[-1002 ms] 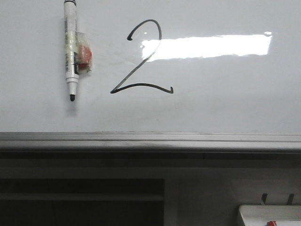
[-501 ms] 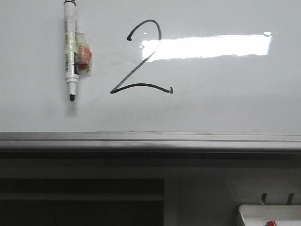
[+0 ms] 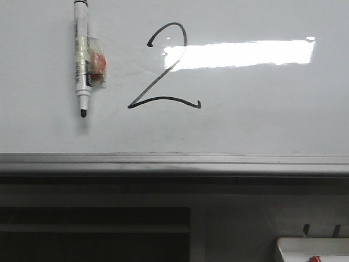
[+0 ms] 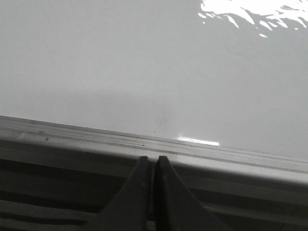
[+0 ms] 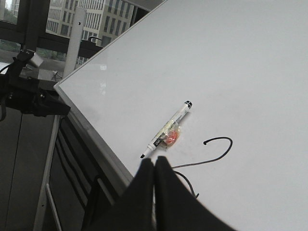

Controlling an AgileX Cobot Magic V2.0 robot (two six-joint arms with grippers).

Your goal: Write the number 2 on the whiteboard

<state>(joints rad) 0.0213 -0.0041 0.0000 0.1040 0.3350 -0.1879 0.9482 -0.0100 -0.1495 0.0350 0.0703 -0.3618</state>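
A black hand-drawn number 2 (image 3: 163, 68) stands on the glossy whiteboard (image 3: 262, 109), left of a bright light glare. It also shows in the right wrist view (image 5: 219, 149), partly behind my fingers. A white uncapped marker (image 3: 82, 60) with a taped red piece sticks upright on the board, left of the 2, tip down; it also shows in the right wrist view (image 5: 166, 130). My left gripper (image 4: 150, 161) is shut and empty, by the board's grey bottom rail (image 4: 72, 137). My right gripper (image 5: 154, 162) is shut and empty, away from the board. Neither gripper shows in the front view.
The grey rail (image 3: 174, 162) runs under the board. A white tray (image 3: 311, 248) with something red sits at the lower right. In the right wrist view, my dark left gripper (image 5: 29, 96) and the board's stand legs (image 5: 48, 183) are beyond the board's edge, with windows behind.
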